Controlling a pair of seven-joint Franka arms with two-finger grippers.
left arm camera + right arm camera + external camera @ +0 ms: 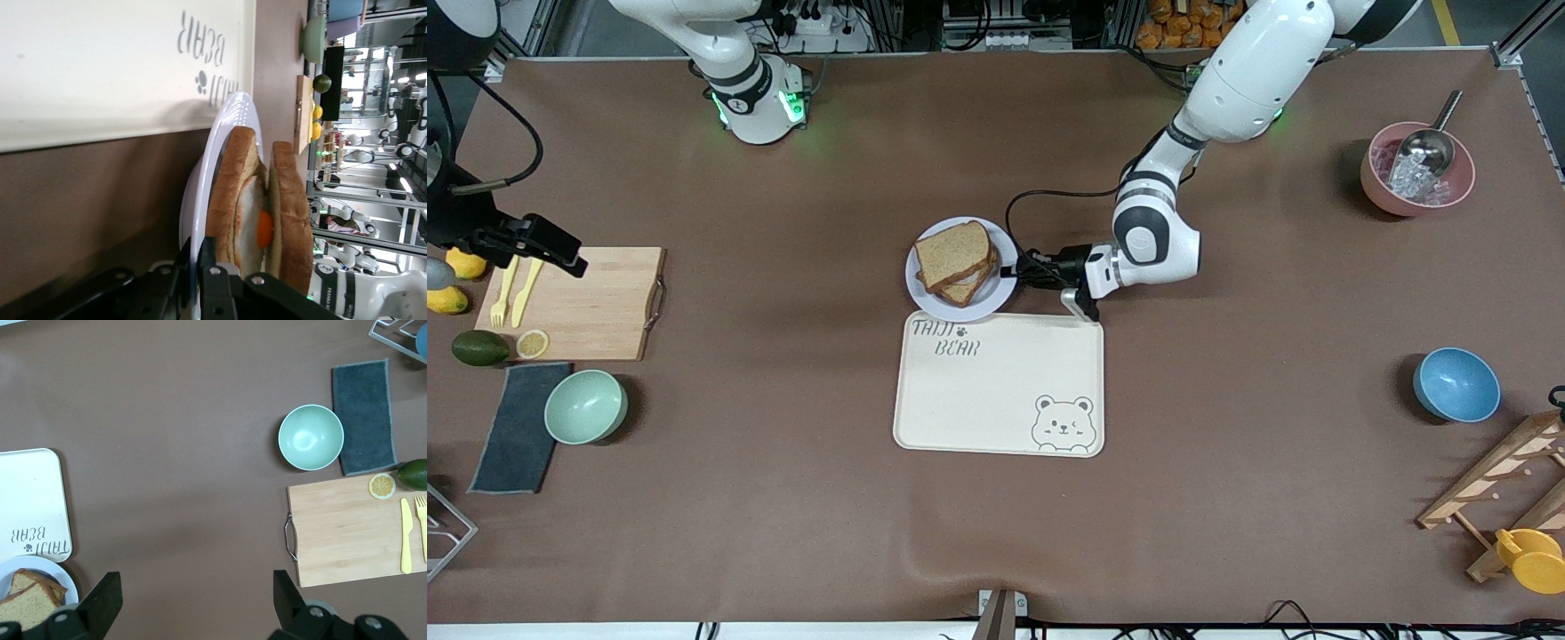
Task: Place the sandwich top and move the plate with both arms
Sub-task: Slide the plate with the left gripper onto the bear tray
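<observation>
The sandwich top (953, 252) (290, 207) (27, 603), a brown bread slice, lies on a second slice with a fried egg (263, 227). Both sit on the pale round plate (920, 289) (220, 133) (63, 583), which is farther from the front camera than the cream bear tray (996, 391) and touches its edge. My left gripper (1021, 267) (198, 250) is shut on the plate's rim at the side toward the left arm's end. My right gripper (560, 249) (198, 600) hangs open and empty, high over the cutting board's end of the table.
A wooden cutting board (596, 302) with yellow cutlery and a lemon slice, a green bowl (585, 406) and a grey cloth (516, 427) lie at the right arm's end. A pink bowl with a scoop (1416, 169), a blue bowl (1456, 384) and a wooden rack (1503, 480) stand at the left arm's end.
</observation>
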